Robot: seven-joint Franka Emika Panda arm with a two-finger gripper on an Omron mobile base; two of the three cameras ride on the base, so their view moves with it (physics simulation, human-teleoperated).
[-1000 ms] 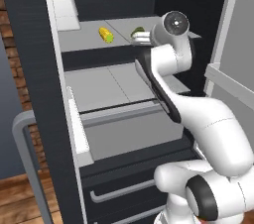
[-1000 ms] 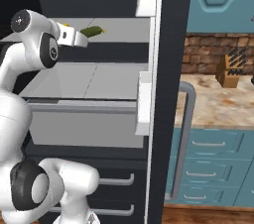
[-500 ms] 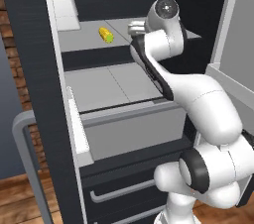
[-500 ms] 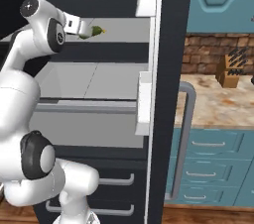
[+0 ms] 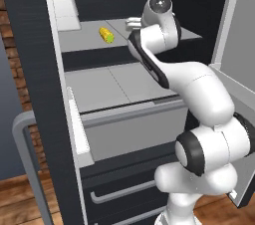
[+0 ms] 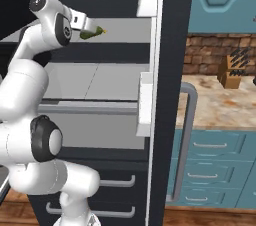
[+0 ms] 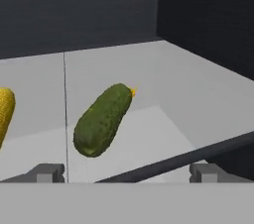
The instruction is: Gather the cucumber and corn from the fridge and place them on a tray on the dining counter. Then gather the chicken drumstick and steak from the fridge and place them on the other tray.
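I see my gripper (image 7: 126,172) with fingers wide apart and empty. The dark green oblong cucumber (image 7: 102,119) lies on the grey fridge shelf (image 7: 188,94) just ahead, between the fingers; the yellow corn cob (image 7: 5,114) lies left of them.

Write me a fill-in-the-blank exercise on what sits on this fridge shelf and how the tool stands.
1. The dark green cucumber lies on a grey ____ inside the fridge.
2. The yellow cob beside it is the ____.
3. The tool has its two tips spread ____, gripping nothing.
4. In the hand view, the corn lies to the ____ of the cucumber.

Missing words: shelf; corn; open; left
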